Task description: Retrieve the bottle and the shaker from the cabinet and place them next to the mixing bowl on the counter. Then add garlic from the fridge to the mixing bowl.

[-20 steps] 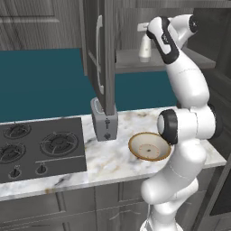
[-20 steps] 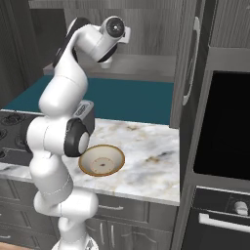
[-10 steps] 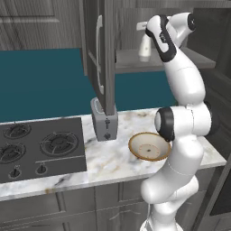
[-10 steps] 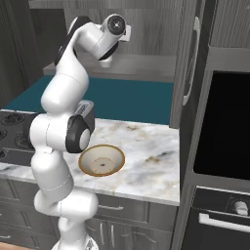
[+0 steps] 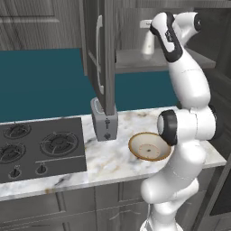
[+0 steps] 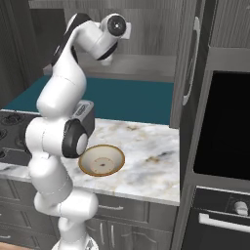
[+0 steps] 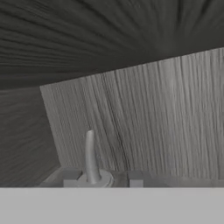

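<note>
Hand view, gripper [image 7: 103, 178] closed on bottle [image 7: 90, 157], base cut off

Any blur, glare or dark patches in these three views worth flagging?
Left base view: sharp, flat light, cabinet interior dim around the pale bottle. Right base view: oven door nearly black, no glare. Hand view: soft and coarse, wood grain smeared.

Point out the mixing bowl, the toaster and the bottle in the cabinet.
mixing bowl [image 5: 149, 146]: left base view, on the inside of the bowl near its middle.
toaster [image 5: 105, 124]: left base view, on its front face.
bottle [image 5: 147, 41]: left base view, on its pale body on the cabinet shelf.
</note>
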Available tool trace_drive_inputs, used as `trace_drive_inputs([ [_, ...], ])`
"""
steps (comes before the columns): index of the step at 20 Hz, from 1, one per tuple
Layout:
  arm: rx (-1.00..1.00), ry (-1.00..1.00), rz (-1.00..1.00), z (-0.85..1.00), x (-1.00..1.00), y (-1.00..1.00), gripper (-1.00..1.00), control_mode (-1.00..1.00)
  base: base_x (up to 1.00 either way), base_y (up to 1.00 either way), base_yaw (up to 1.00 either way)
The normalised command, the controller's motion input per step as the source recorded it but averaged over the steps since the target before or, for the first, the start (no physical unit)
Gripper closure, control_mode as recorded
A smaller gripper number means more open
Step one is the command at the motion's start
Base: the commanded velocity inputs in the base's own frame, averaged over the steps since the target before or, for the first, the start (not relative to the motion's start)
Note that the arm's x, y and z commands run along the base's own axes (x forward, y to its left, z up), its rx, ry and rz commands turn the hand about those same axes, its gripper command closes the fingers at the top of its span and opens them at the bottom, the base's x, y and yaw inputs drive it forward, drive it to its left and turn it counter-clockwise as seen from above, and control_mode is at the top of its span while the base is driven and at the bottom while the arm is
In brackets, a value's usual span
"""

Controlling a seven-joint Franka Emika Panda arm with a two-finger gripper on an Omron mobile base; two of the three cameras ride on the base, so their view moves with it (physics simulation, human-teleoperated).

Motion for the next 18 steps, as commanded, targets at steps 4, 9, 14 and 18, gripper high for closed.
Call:
trace_drive_inputs([
  [4, 0.02, -0.29, 0.00, 0.02, -0.67, -0.12, 1.00, -1.00, 0.00, 0.00, 0.00],
  [9, 0.00, -0.18, -0.01, 0.28, -0.67, -0.04, 1.00, -1.00, 0.00, 0.00, 0.00],
  [14, 0.00, 0.05, 0.00, 0.38, -0.72, 0.00, 1.00, -1.00, 0.00, 0.00, 0.00],
  [18, -0.02, 0.13, 0.00, 0.19, -0.67, 0.00, 1.00, -1.00, 0.00, 0.00, 0.00],
])
